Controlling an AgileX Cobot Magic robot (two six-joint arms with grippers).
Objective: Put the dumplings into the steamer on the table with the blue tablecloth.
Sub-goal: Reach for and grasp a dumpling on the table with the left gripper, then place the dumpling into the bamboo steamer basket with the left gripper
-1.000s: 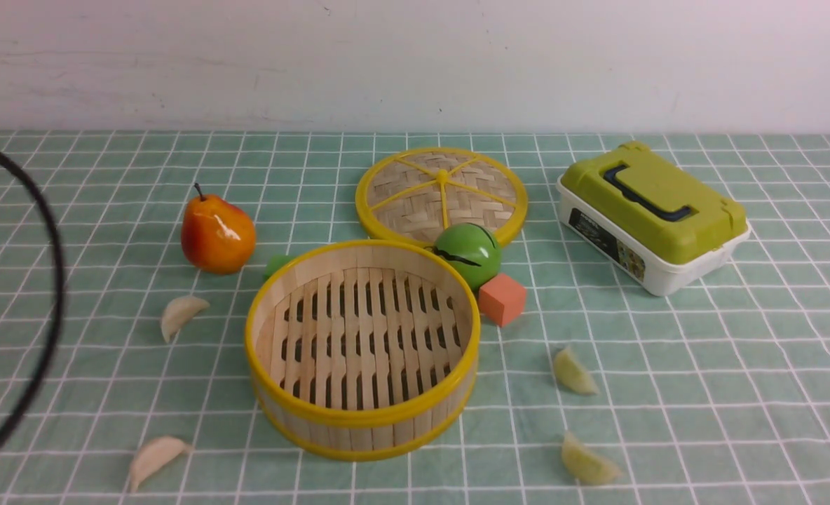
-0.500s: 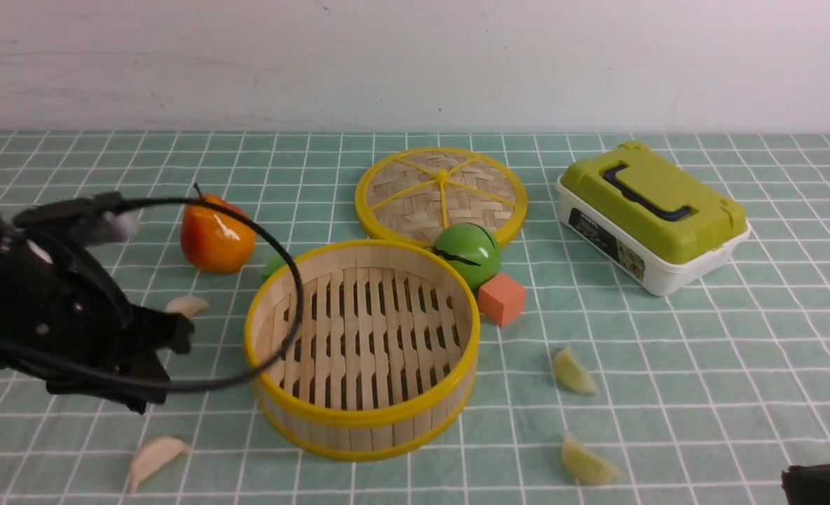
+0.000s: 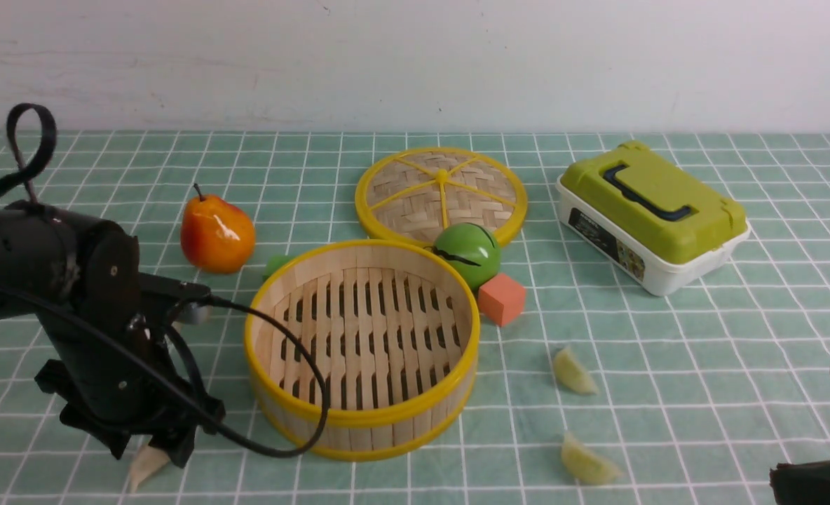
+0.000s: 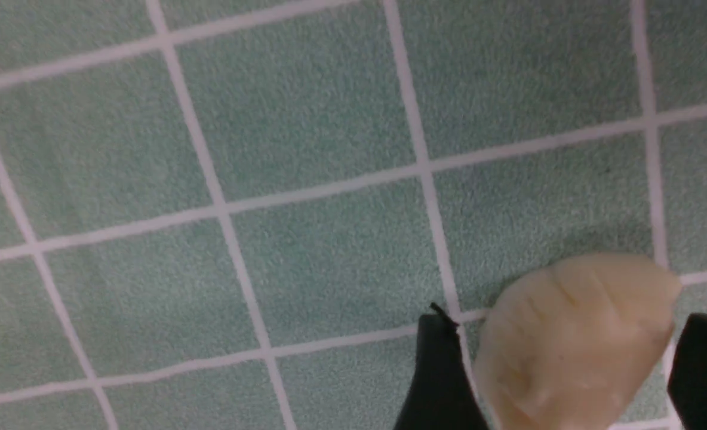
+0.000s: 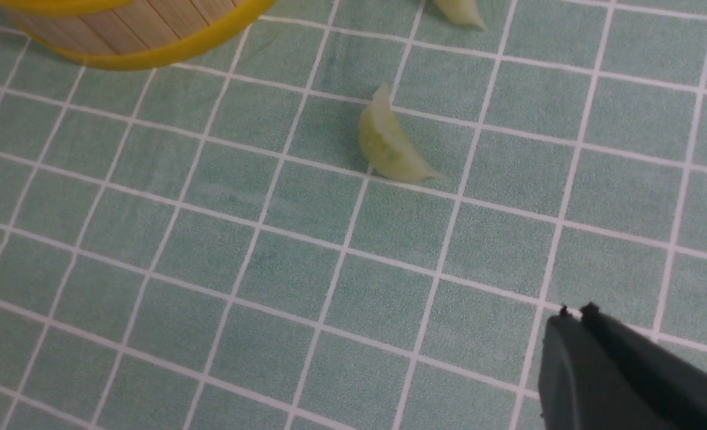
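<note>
The steamer (image 3: 362, 421) stands empty at the middle of the table (image 3: 702, 365), on the blue tablecloth (image 3: 92, 175). My left gripper (image 3: 147, 452) is open and lowered over the near-left cream dumpling (image 3: 141, 468). In the left wrist view the dumpling (image 4: 568, 340) lies between the fingers (image 4: 443, 376), with a gap on each side. The second cream dumpling is hidden behind the left arm. Two yellow-green dumplings (image 3: 575, 372) (image 3: 587, 461) lie right of the steamer, also in the right wrist view (image 5: 389, 146) (image 5: 461, 11). My right gripper (image 5: 574, 316) is shut and empty at the near right corner (image 3: 814, 484).
A pear (image 3: 217, 235) stands left of the steamer. The woven lid (image 3: 441, 193), a green ball (image 3: 467, 254) and an orange cube (image 3: 502, 299) sit behind it. A green-lidded box (image 3: 653, 210) is at the back right. The left arm's cable loops against the steamer's front.
My left arm has swung in from the left and come down over the near-left cream dumpling. The right gripper has barely moved since half a second ago.
</note>
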